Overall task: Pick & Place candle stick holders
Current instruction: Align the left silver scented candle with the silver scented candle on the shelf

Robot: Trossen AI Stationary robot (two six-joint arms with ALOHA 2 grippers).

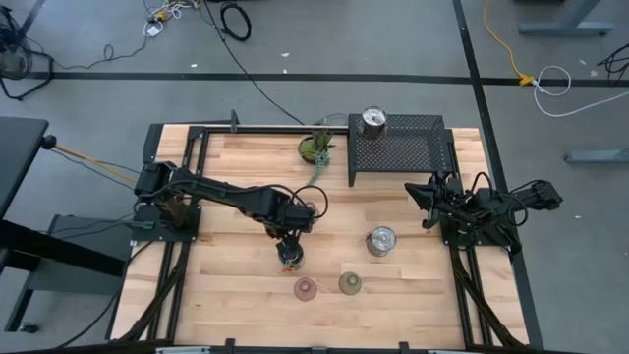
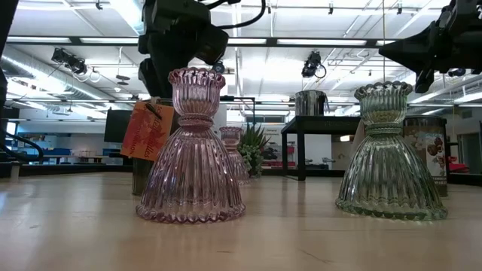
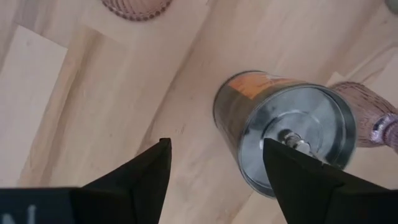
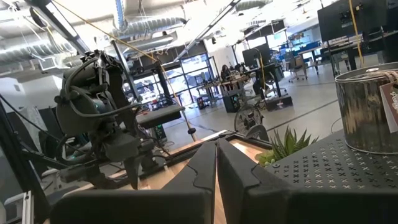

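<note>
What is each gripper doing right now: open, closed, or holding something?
Left gripper: open, fingers apart beside the shiny silver metal cup with an orange label, not holding it.
Right gripper: closed, empty, waiting near the black mesh rack.

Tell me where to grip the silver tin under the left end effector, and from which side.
Grip the silver tin across its round wall, coming down from above: it stands upright under the open left end effector. Keep fingers clear of the pink glass holder beside it. Right end effector waits aside.
</note>
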